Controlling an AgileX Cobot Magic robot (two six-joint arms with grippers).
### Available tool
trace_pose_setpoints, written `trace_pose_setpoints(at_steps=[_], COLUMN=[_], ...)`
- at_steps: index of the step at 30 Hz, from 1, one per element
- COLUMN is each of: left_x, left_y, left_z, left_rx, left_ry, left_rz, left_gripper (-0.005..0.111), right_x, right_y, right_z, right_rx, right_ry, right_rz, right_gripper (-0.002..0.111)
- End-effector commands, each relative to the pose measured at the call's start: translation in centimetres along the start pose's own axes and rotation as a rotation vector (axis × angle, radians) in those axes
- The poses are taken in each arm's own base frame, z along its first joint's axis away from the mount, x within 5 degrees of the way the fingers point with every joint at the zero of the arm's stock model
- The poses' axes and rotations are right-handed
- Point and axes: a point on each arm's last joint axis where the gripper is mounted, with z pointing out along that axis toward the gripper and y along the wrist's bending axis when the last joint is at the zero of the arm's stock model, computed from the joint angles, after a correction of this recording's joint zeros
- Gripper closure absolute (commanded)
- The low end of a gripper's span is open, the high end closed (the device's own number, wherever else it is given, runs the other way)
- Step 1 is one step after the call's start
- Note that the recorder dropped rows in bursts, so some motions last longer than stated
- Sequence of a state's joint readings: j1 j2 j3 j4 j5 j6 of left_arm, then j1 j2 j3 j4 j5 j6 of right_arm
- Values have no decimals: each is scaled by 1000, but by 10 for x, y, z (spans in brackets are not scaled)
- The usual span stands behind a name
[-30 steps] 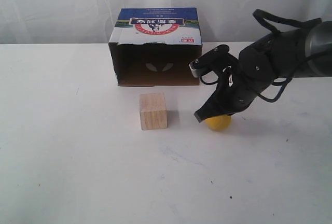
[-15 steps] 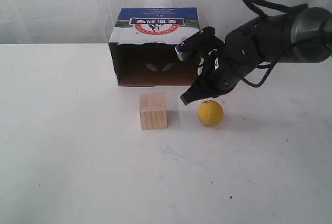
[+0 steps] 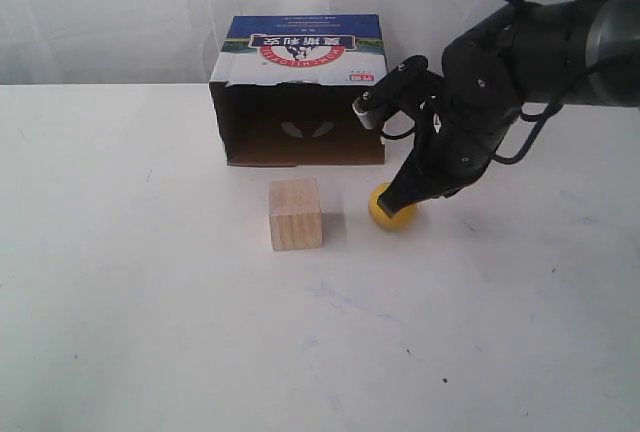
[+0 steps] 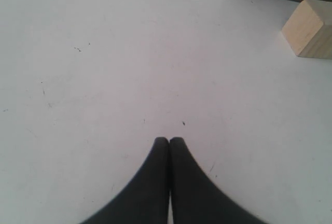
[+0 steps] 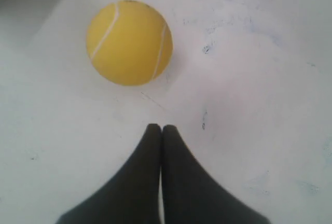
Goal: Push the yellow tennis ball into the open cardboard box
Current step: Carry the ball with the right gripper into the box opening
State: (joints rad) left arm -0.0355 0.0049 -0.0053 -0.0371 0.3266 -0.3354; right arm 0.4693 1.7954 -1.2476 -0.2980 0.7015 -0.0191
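Note:
The yellow tennis ball (image 3: 390, 214) (image 5: 128, 42) rests on the white table in front of the open cardboard box (image 3: 298, 90), off the box's right front corner. My right gripper (image 3: 387, 207) (image 5: 161, 127) is shut and empty, its tips raised above the table by the ball, partly covering the ball in the exterior view; in the right wrist view a small gap shows between tips and ball. My left gripper (image 4: 169, 140) is shut over bare table and does not show in the exterior view.
A pale wooden cube (image 3: 296, 213) (image 4: 309, 28) stands just left of the ball, in front of the box's opening. White curtains hang behind the white table (image 3: 150, 302).
The right gripper rose off the ball toward the box, and is now higher above the table than before. The ball has rolled left, closer to the cube.

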Motion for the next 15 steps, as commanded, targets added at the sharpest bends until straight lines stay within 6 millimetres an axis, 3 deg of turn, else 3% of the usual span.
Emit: trace_pose_setpoints(at_steps=[1, 9, 12, 13, 15], left_x=[4, 4, 4, 4, 4], left_y=[1, 1, 1, 1, 1], left_z=[0, 0, 0, 0, 0], left_rx=[1, 1, 1, 1, 1], left_ry=[35, 35, 35, 35, 35], left_rz=[2, 2, 2, 2, 2], left_gripper=[107, 107, 107, 107, 107], right_x=[5, -3, -37, -55, -90], right_y=[3, 20, 11, 0, -24], right_z=[13, 64, 75, 69, 36], right_rx=[-7, -95, -73, -52, -6], right_ry=[50, 5, -125, -156, -195], right_rz=[-44, -36, -81, -63, -15], right_gripper=[108, 108, 108, 108, 108])
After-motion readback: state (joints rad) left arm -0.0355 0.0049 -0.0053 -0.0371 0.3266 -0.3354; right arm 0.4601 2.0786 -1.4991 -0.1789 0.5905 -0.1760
